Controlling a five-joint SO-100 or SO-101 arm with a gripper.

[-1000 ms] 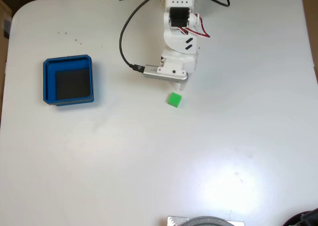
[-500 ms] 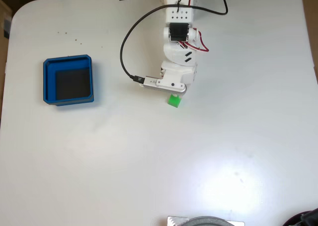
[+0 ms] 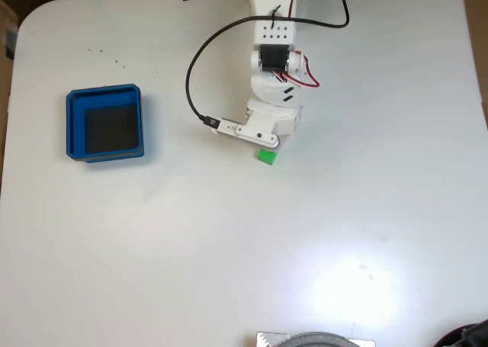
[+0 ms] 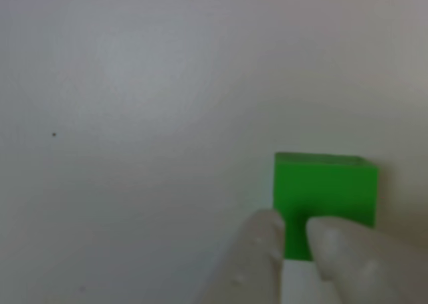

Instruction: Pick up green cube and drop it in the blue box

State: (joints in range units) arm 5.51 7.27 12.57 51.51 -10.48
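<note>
The green cube [image 3: 268, 158] rests on the white table just below the white arm's wrist [image 3: 263, 133], which overlaps the cube's upper edge in the fixed view. In the other view the green cube [image 4: 326, 194] lies at lower right. My gripper [image 4: 294, 240] hovers over its near-left part, with two blurred white fingertips [image 4: 264, 240] almost together and only a thin slit between them. The slit is far narrower than the cube, and nothing is held. The blue box [image 3: 104, 123], with its dark floor, sits far to the left in the fixed view.
A black cable [image 3: 200, 72] loops from the arm's base to the wrist camera. A grey round object [image 3: 316, 339] pokes in at the bottom edge. The white table [image 3: 229, 248] has rounded corners, and bare surface stretches between cube and box.
The arm has reached further down the fixed view. Its wrist, which stood clear above the cube, now overlaps the cube's upper edge. Cube and box have not moved.
</note>
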